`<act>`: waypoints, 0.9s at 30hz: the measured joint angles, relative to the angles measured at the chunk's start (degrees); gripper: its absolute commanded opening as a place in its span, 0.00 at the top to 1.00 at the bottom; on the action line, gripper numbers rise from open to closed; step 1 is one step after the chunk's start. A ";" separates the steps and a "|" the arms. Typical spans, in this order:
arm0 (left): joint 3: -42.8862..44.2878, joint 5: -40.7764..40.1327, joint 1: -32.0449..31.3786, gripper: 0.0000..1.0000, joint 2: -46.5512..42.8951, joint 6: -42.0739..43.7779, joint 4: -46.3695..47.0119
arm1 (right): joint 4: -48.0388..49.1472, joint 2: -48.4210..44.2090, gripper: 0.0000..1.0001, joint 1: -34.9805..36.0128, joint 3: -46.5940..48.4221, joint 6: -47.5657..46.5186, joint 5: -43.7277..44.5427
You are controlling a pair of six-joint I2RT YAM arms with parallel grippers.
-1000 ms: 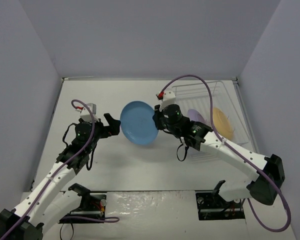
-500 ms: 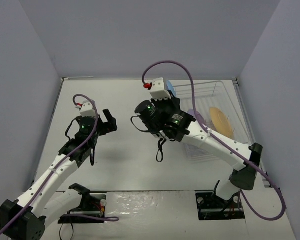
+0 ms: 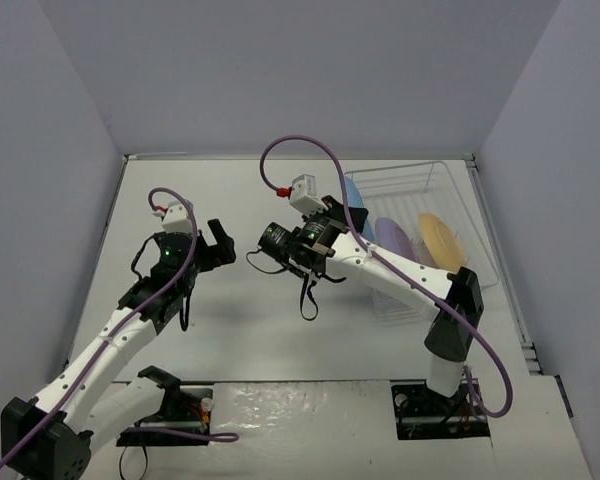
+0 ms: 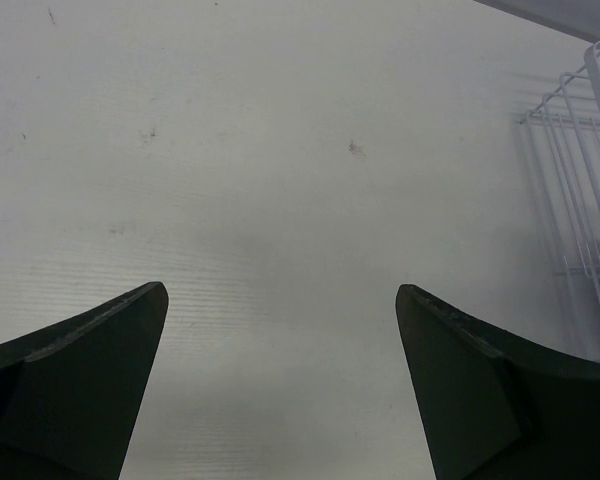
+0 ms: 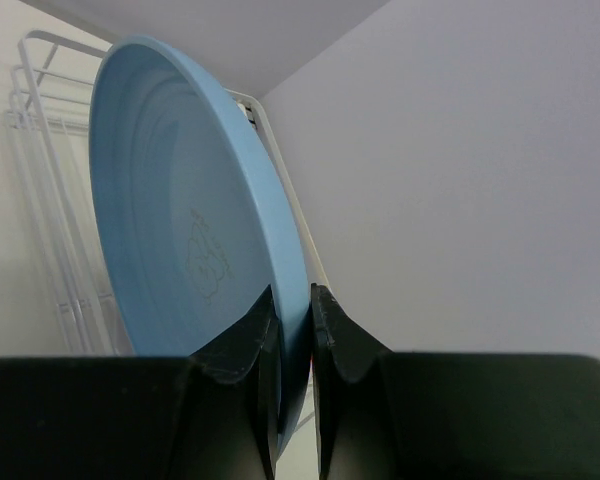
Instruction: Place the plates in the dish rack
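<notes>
Plate count at dish rack [image 3: 412,170]: lavender plate [image 3: 392,240] and orange plate [image 3: 442,245] stand on edge inside it, lavender to the left of orange. Blue plate [image 5: 180,230] is upright at the rack's left end, its rim pinched between the closed fingers of the right gripper [image 5: 292,300]; cannot tell whether it sits in a slot. Left gripper [image 4: 280,290] is spread wide, holding nothing, over bare tabletop [image 3: 230,330] well left of the rack.

Left gripper [image 4: 280,290] hung with fingers spread wide — right gripper [image 5: 292,300] pinched nearly closed, its arm stretched out behind it
</notes>
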 measured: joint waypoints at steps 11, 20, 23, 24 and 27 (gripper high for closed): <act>-0.02 0.09 0.00 0.03 0.65 0.00 0.02 | -3.42 3.06 1.00 -3.53 -0.39 2.77 1.45; -0.02 0.20 0.00 0.03 2.86 0.02 -0.01 | -3.46 4.09 1.00 -3.30 -2.46 1.26 2.91; -0.02 0.20 0.00 0.03 2.89 0.02 -0.01 | -3.70 6.20 1.00 -2.58 -2.17 0.14 3.16; -0.02 0.18 0.00 0.03 2.89 0.03 -0.03 | -3.86 7.23 1.00 -2.15 -1.90 -0.36 3.23; -0.02 0.00 0.01 0.03 2.87 0.04 -0.04 | -3.99 10.80 1.00 -1.33 -1.49 -1.80 2.93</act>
